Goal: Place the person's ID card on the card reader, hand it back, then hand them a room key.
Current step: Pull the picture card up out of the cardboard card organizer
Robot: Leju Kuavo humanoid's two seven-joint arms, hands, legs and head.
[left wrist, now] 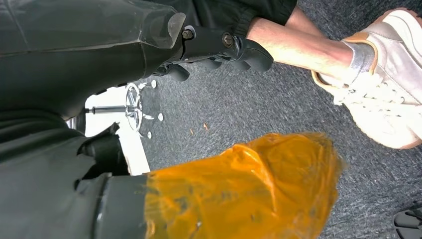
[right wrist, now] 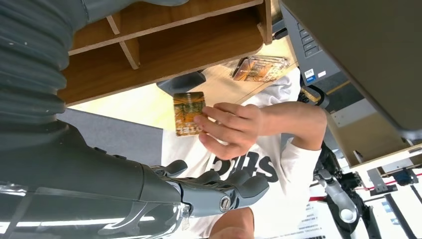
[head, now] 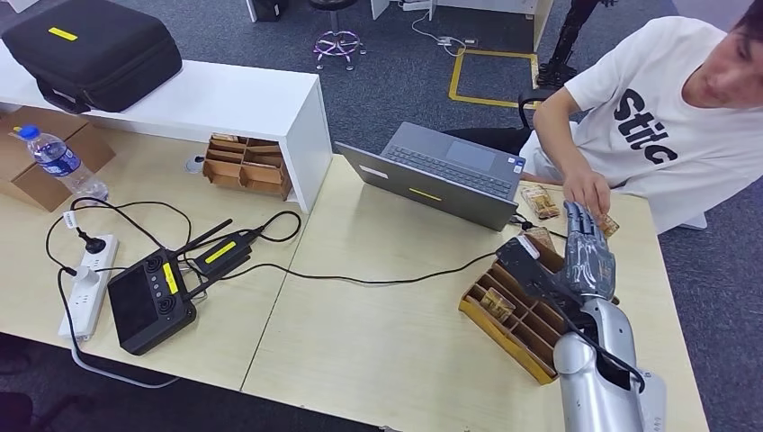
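We saw the right robot hand [head: 589, 252] raised over the far right part of the surface [head: 378, 342], fingers extended and apart, holding nothing. Just beyond its fingertips, the person's hand [head: 587, 191] held a card [right wrist: 189, 113] pinched at one edge; the card stood apart from the robot hand, a narrow gap between them in the right wrist view. We could not tell whether this card was the ID card or a room key. Directly beneath the robot hand lay a wooden divided tray [head: 513, 310], set obliquely near the surface's right edge, with cards in some compartments. A further stack of cards [head: 541, 201] lay beyond the hand, beside the open laptop [head: 441, 175]. To the hand's left, a broad bare stretch of surface was crossed by a single black cable [head: 360, 277]. The left robot hand [left wrist: 219, 50] hung over carpeted floor, its fingers extended.
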